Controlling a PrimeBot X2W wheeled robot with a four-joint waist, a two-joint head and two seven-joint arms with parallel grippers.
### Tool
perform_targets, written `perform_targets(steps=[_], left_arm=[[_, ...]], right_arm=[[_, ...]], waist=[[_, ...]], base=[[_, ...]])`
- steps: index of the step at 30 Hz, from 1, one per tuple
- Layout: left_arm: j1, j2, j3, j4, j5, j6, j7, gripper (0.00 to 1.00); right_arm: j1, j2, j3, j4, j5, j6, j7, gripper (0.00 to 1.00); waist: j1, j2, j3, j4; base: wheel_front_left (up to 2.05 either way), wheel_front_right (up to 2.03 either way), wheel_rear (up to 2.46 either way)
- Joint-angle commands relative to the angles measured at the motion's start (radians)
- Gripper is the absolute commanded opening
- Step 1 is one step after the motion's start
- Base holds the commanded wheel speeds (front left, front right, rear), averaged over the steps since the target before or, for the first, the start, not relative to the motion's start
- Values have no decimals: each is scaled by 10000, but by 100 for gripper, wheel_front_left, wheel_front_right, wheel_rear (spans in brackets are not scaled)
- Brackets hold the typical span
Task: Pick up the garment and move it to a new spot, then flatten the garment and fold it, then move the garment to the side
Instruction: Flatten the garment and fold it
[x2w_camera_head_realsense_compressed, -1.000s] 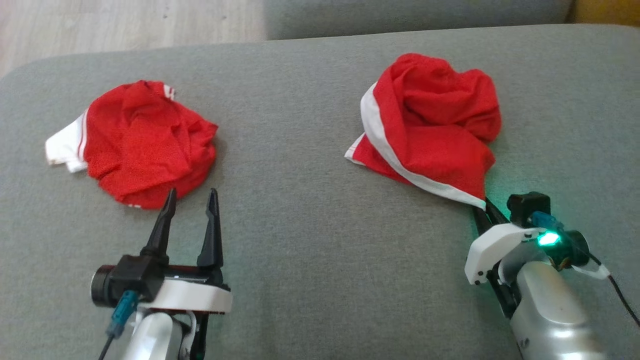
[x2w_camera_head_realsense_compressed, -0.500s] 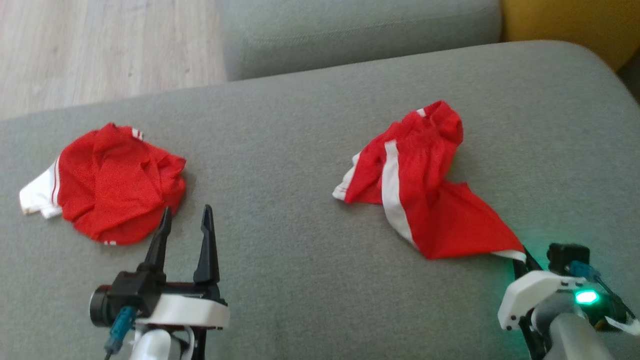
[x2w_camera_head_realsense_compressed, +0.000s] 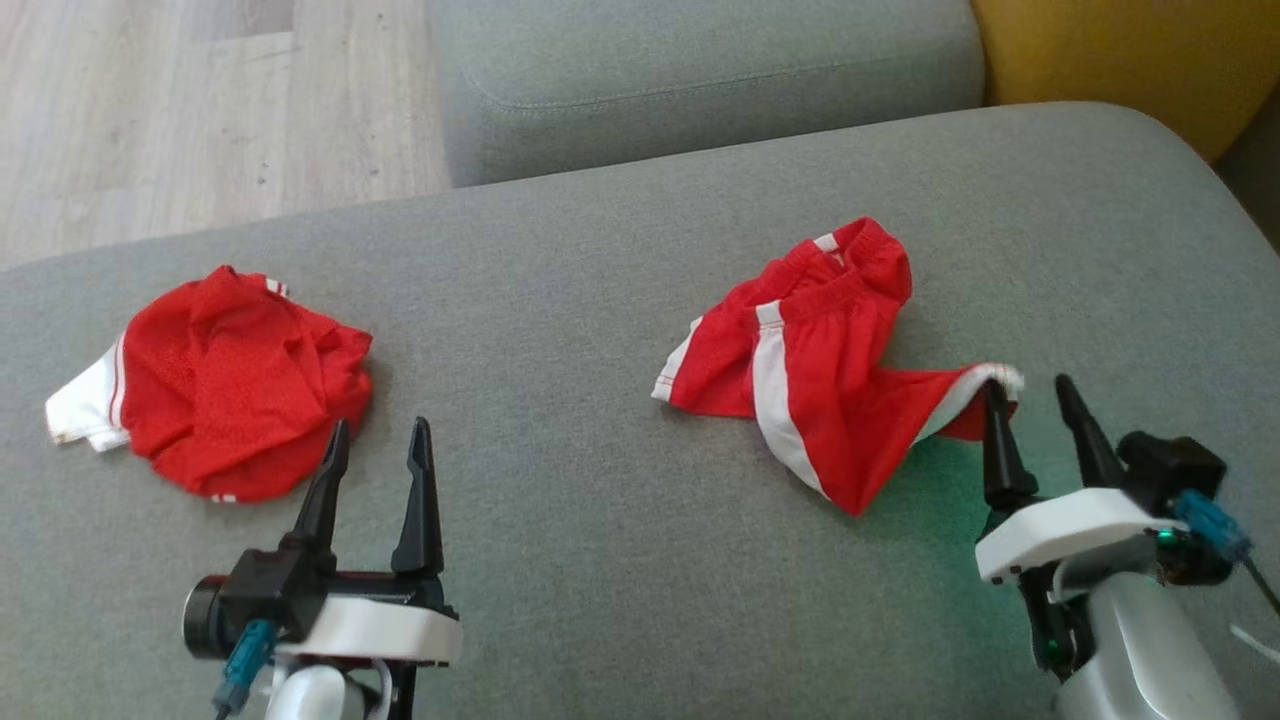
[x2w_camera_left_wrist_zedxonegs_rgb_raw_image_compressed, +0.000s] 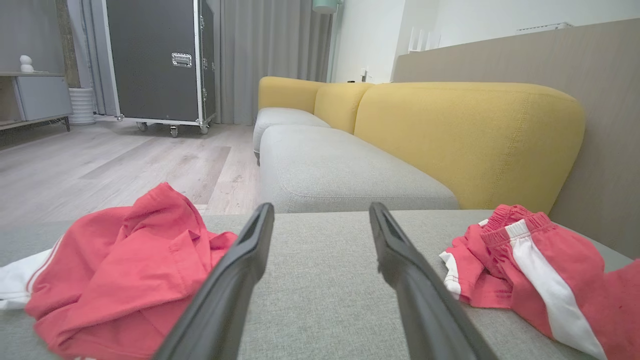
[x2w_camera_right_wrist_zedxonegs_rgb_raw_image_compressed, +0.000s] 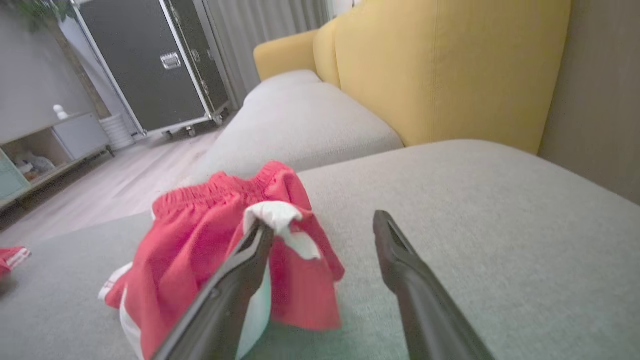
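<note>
The garment (x2w_camera_head_realsense_compressed: 810, 370), red shorts with a white side stripe, lies crumpled on the grey seat cushion (x2w_camera_head_realsense_compressed: 600, 560), right of centre. My right gripper (x2w_camera_head_realsense_compressed: 1028, 385) stands open at its right end. The white hem corner (x2w_camera_right_wrist_zedxonegs_rgb_raw_image_compressed: 280, 217) still drapes over the tip of one finger, and nothing lies between the fingers. The shorts (x2w_camera_right_wrist_zedxonegs_rgb_raw_image_compressed: 200, 240) spread away to the left in the right wrist view. My left gripper (x2w_camera_head_realsense_compressed: 380, 430) is open and empty, low on the left, and the shorts (x2w_camera_left_wrist_zedxonegs_rgb_raw_image_compressed: 540, 260) lie to its right.
A second red garment with white trim (x2w_camera_head_realsense_compressed: 230, 390) lies bunched just beyond the left gripper. Another grey cushion (x2w_camera_head_realsense_compressed: 700, 70) adjoins at the back, a yellow backrest (x2w_camera_head_realsense_compressed: 1120, 50) at the far right, and wooden floor (x2w_camera_head_realsense_compressed: 200, 110) at the far left.
The right gripper has opened and released the shorts' hem corner, which now rests on one fingertip. The shorts have slackened onto the cushion. The head view has shifted; the left gripper has not moved.
</note>
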Motion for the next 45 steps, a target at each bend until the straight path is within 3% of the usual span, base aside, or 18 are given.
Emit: perform_targets(steps=[1,12,20,24,30,38,45], left_arm=[[-145,16,405,-323,98,-31,-80,100],[-59,-9,528,-412,136,-94,-80,100],[-208,-18,442,-417,199,-158,-80,100],[-314,-21,404,-339,238,-190,-80,100],[-536,-25,165,-183,264,-261,-80,100],[-717,-30,-158,-74,117,-203,-80,100],[-824,-30,-367,-108,-12,-70,-80,100]], right_arm=[[11,-43,260,-422,160,-7,-176,100],[528,-43,978,-2665,1069,-7,-540,100],[494,-43,1792,-2534,1328,-7,-547,100],[-204,-43,2195,-1808,1509,-7,-291,100],[-1609,-43,2374,213,1834,-7,536,100],[-3108,-43,2082,2979,1031,-7,897,100],[-3949,-43,2176,4573,879,-7,740,100]], waist=[[0,-1,-19,41],[0,-1,-20,170],[0,-1,205,454],[0,-1,408,749],[0,-1,631,1314],[0,-1,816,1891],[0,-1,960,2016]], base=[[0,0,0],[0,0,0],[0,0,0],[0,0,0],[0,0,0],[0,0,0],[0,0,0]])
